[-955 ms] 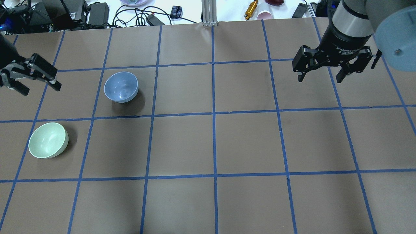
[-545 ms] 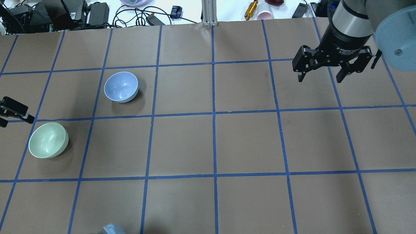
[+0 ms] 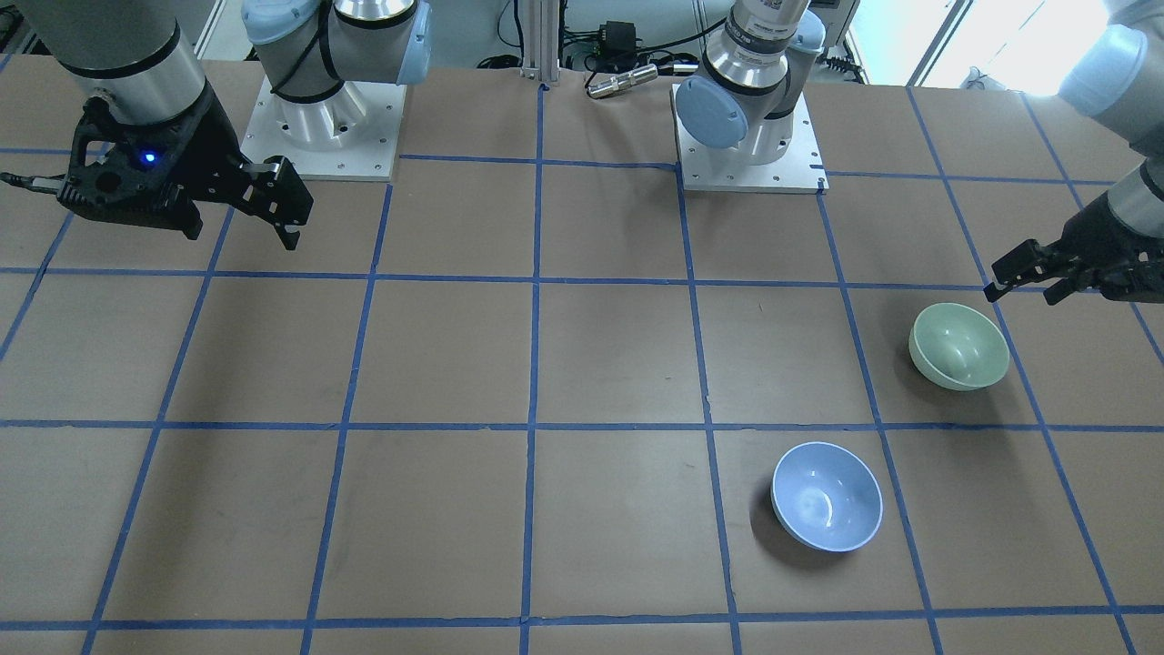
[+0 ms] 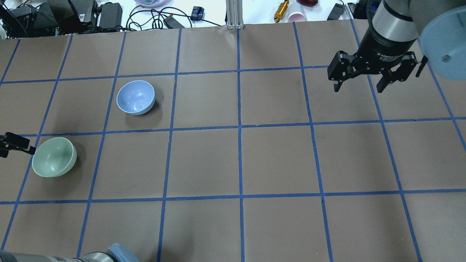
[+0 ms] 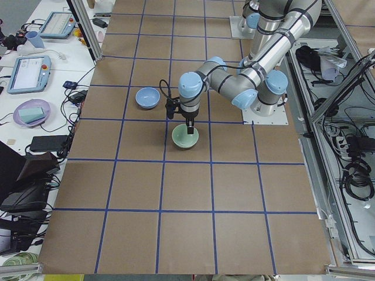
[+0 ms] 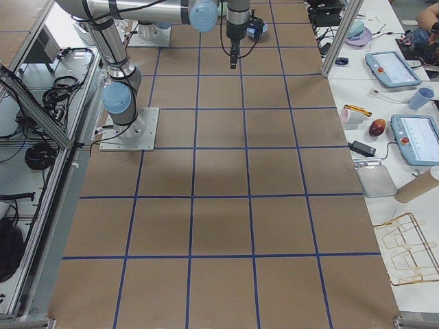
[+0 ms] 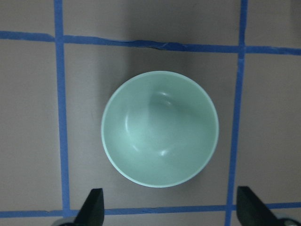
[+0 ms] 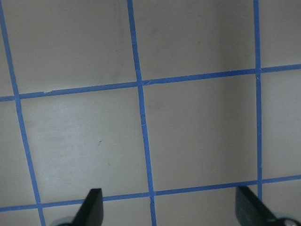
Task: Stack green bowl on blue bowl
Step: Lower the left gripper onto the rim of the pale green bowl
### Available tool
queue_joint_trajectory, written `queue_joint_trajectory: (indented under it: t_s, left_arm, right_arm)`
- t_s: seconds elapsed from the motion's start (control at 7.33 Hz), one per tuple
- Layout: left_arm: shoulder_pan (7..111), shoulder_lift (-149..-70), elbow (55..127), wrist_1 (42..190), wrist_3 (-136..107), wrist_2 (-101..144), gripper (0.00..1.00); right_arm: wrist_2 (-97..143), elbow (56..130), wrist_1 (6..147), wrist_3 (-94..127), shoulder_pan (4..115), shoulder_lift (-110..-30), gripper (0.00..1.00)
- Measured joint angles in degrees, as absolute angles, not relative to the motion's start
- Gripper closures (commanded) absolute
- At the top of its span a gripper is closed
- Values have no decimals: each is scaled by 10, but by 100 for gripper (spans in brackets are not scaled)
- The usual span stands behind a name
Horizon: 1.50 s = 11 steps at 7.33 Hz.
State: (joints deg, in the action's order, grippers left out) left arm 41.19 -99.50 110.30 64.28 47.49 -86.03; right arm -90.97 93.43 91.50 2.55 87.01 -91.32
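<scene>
My left end effector (image 7: 171, 208) spread, empty, above green bowl (image 7: 160, 129) on tabletop (image 4: 276, 160). Blue bowl (image 4: 135, 97) near, apart. Plan: straddle rim wall with one finger inside, descend slow, pinch gently. Right end effector (image 4: 358, 87) spread, idle.

Bare table (image 4: 276, 160) separates the green bowl (image 4: 54, 157) from the blue bowl (image 4: 135, 97) (they sit in diagonally neighbouring grid squares), giving open passage between them. Only the left gripper (image 3: 1023, 287), jaws spread, hangs just beside the green bowl; the right gripper (image 4: 358, 87) hangs well apart.
</scene>
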Motion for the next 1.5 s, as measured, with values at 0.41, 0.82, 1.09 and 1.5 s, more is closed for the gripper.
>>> queue_joint_trajectory:
  t_s: [0.41,0.82,1.09,1.5]
  left_arm:
    - [407,-1066,1103,570,502,-857,5]
    - [407,-1092,1108,556,543,-858,2]
    - [407,-1103,1109,556,545,-856,2]
    - [407,-1116,1112,556,543,-855,2]
  right_arm:
    - [-910,934,915,25,870,-913,0]
    - [-910,934,915,25,870,-913,0]
    - [-910,934,915,25,870,-913,0]
    - [-910,934,915,26,870,-913,0]
